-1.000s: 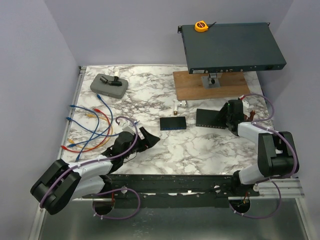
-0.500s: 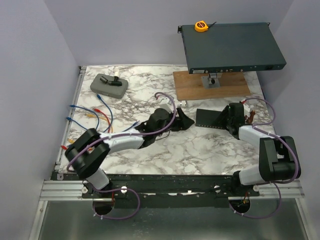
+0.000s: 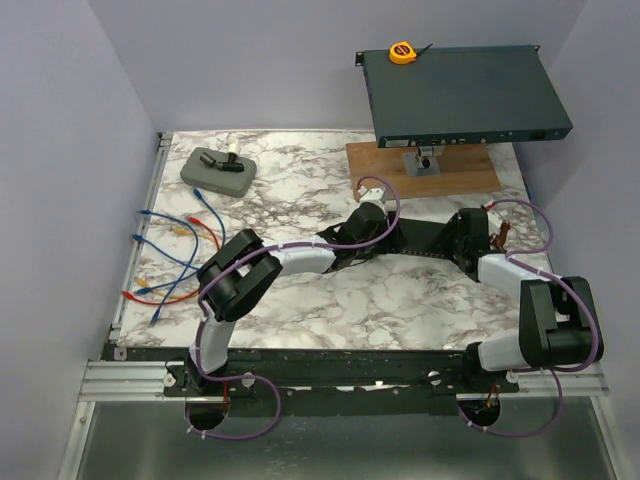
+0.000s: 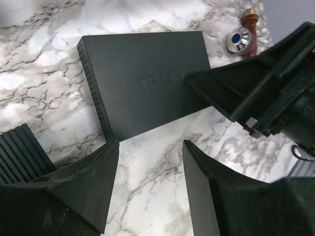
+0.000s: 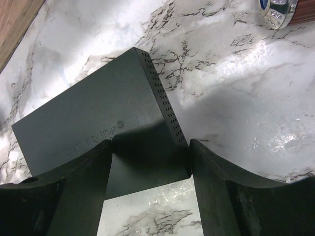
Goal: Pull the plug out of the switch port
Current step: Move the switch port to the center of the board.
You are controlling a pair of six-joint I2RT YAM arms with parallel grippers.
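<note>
A: What do we have here, from big to small?
B: The marble surface [image 3: 300, 290], the rack unit [image 3: 460, 90] on its stand at the back, and right of the centre the small black switch [image 4: 142, 98]. It lies flat between our two hands.
A: And the hands?
B: Our right hand [image 5: 151, 142] is part open at one end of the switch, with one finger over its top and the other by its edge. Our left hand [image 4: 150, 142] hovers just beside the other end. Its fingers are apart, with only marble between them.
A: Where is the plug?
B: We cannot see it. No view shows the port side clearly, so we only suppose it sits in one edge of the switch.
A: What can go wrong?
B: In our judgement, three things. If the left hand closes without finding the plug, it takes the housing, and a pull only drags the switch. If the latch is not pressed, the pull can tear the switch away from the right hand. The hands are also very near, so they may hit each other, or the brass fitting [image 4: 241, 32] beside them.
A: Any writing?
B: On top of the switch, the right wrist view shows the letters [image 5: 96, 142] "LINK" with a small round mark. The beginning is too dark to read. We think it says TP-Link.
</note>
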